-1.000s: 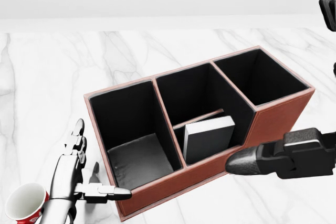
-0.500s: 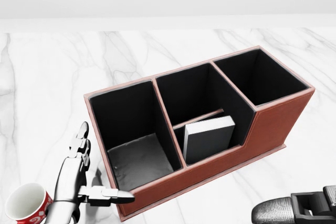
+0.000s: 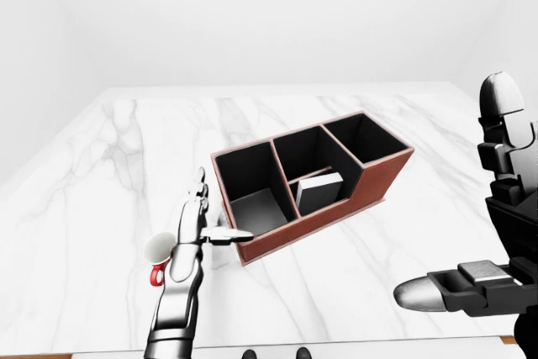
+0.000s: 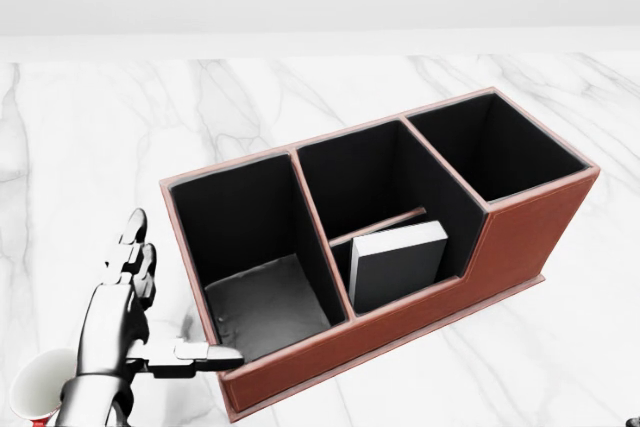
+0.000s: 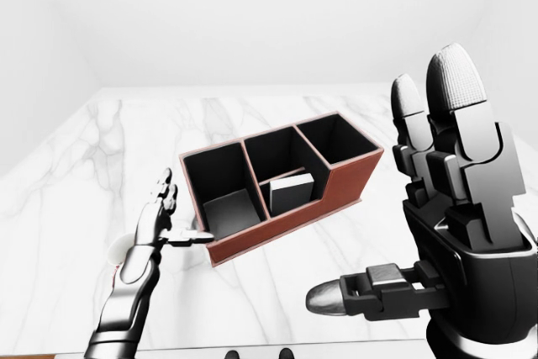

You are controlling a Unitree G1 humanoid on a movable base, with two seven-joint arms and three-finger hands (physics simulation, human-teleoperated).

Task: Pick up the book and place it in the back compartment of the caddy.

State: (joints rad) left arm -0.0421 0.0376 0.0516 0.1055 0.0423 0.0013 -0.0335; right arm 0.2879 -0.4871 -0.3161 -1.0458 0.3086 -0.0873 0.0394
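A red-brown caddy (image 4: 520,232) with black lining is set slantwise on a white marbled table (image 4: 80,147); three open sections are shown in a row, running from lower left to upper right in the head view. The middle section is split by a low divider (image 4: 378,227) into an upper and a lower pocket. The book (image 4: 395,265), grey with a white edge, is stood upright in the lower pocket of that middle section, leaning against the divider; the upper pocket is seen dark and unoccupied. The left section is floored in grey, and the right section is black throughout. The left hand (image 4: 125,322), silver, is held just beside the caddy's left end, fingers (image 4: 130,247) extended upward and spread, thumb pointed toward the caddy wall near its lower corner; whether contact is made cannot be told. Nothing is gripped by it. A white cup (image 3: 158,251) with red markings is partly hidden behind the left wrist, near the table's lower left in the head view. The right hand (image 5: 445,233), black, is raised close to the eye cameras at the right, well apart from the caddy, fingers upright and spread, thumb stretched out sideways, nothing held.
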